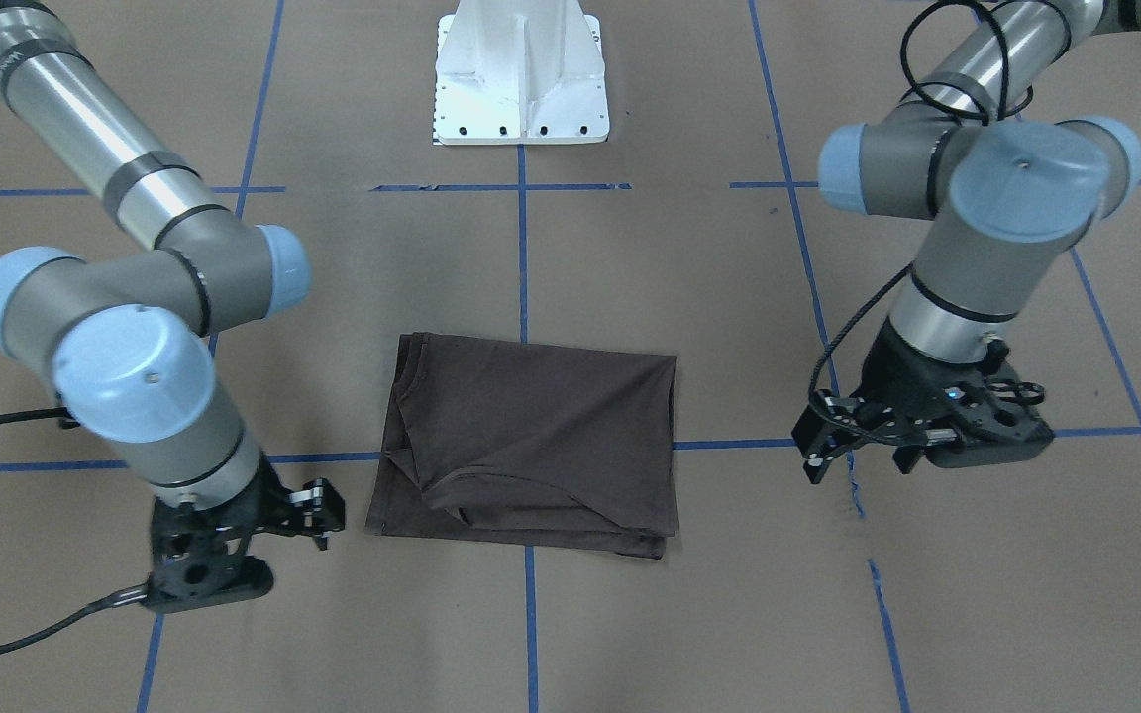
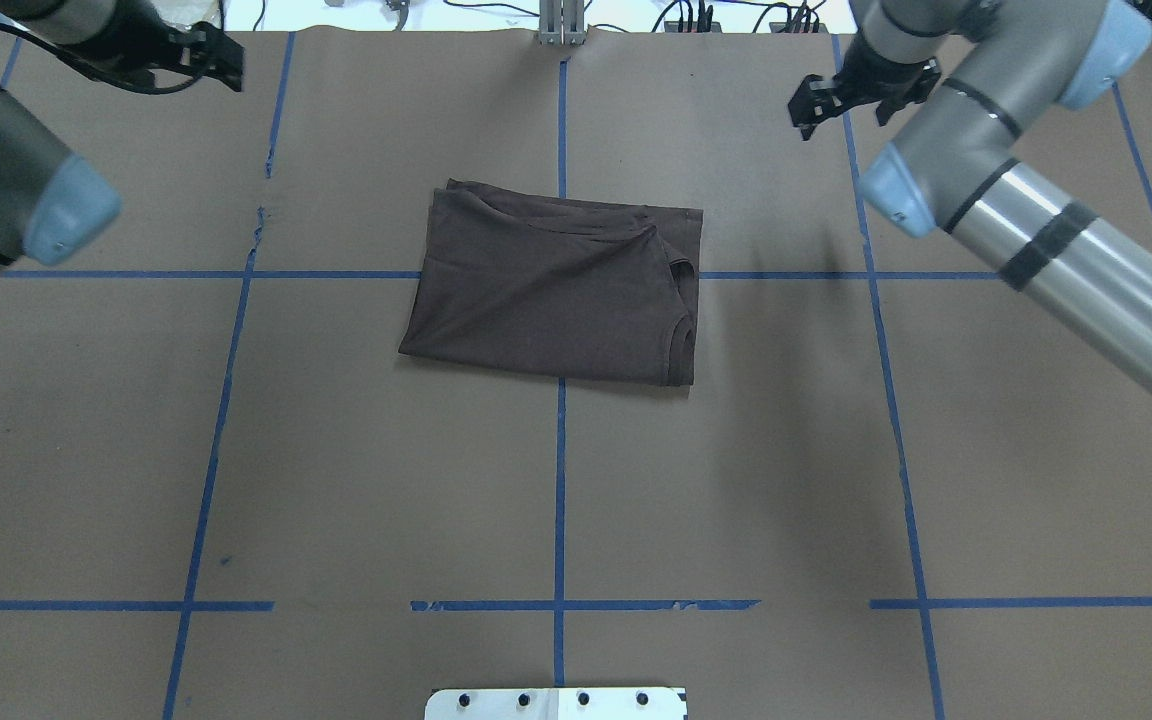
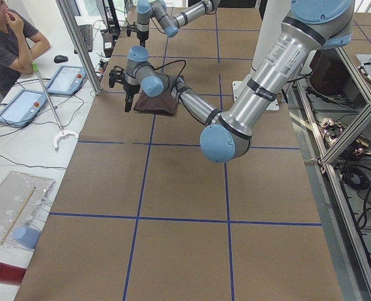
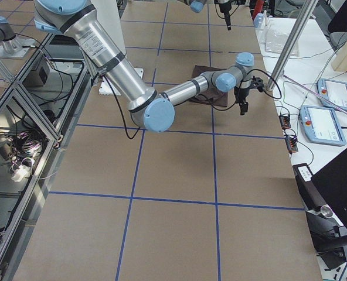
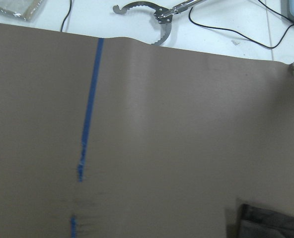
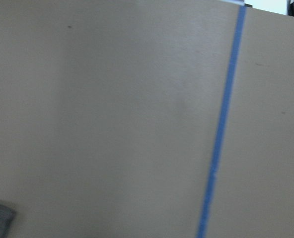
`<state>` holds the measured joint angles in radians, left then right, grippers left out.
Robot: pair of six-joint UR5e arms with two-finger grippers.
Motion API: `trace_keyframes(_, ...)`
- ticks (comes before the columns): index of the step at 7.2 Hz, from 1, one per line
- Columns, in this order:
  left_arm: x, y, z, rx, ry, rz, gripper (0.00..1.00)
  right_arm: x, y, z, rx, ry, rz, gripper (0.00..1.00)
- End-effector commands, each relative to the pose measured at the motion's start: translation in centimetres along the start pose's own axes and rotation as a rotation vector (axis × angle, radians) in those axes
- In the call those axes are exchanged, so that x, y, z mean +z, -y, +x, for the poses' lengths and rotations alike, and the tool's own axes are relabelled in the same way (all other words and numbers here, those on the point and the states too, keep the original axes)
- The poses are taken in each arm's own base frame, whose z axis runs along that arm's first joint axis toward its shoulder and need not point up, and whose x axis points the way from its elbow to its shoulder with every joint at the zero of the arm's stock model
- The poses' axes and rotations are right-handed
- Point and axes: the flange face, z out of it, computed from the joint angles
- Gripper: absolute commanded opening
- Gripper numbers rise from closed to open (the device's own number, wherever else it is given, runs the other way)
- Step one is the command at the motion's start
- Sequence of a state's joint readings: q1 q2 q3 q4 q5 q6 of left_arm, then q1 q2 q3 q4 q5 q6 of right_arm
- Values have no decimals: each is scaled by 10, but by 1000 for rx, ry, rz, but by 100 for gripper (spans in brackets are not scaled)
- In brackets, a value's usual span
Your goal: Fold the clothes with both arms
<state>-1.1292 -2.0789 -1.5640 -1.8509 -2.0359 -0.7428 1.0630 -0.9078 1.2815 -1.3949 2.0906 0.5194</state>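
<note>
A dark brown T-shirt [image 1: 541, 436] lies flat, folded into a rectangle, between the left arm [image 1: 977, 248] and right arm [image 1: 145, 396], both well apart from it.

The T-shirt [image 2: 556, 290] lies mid-surface [image 2: 336, 480], before the pedestal base [image 1: 521, 79] — the left end effector [image 1: 821, 451] at its left, the right end effector [image 1: 321, 515] at its right (both apart from it).
</note>
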Motion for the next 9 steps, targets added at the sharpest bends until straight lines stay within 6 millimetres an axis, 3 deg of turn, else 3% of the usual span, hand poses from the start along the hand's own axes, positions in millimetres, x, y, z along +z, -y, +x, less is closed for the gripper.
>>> trace_keyframes(1, -37, -6, -173, 240, 118, -30, 100, -43, -69, 199, -44, 68, -61, 100)
trace_keyframes(2, -57, -23, -255, 365, 176, -67, 100, -61, -117, 276, -50, 122, -52, 100)
trace_keyframes(3, -75, -40, -312, 479, 192, -99, 100, -67, -175, 323, -79, 126, -65, 100)
trace_keyframes(4, -92, -76, -370, 524, 191, -120, 100, -86, -211, 339, -60, 123, -104, 100)
trace_keyframes(5, -87, -119, -389, 469, 76, -140, 100, -97, -236, 349, -58, 80, -146, 100)
trace_keyframes(6, -71, -133, -402, 485, 71, -122, 100, -94, -242, 353, -52, 56, -154, 100)
trace_keyframes(7, -72, -138, -406, 477, 85, -87, 100, -86, -256, 360, -43, 33, -179, 100)
trace_keyframes(8, -67, -146, -413, 460, 86, -104, 100, -94, -259, 354, -44, 46, -162, 100)
trace_keyframes(9, -59, -147, -423, 425, 119, -148, 100, -84, -281, 362, -21, 53, -187, 100)
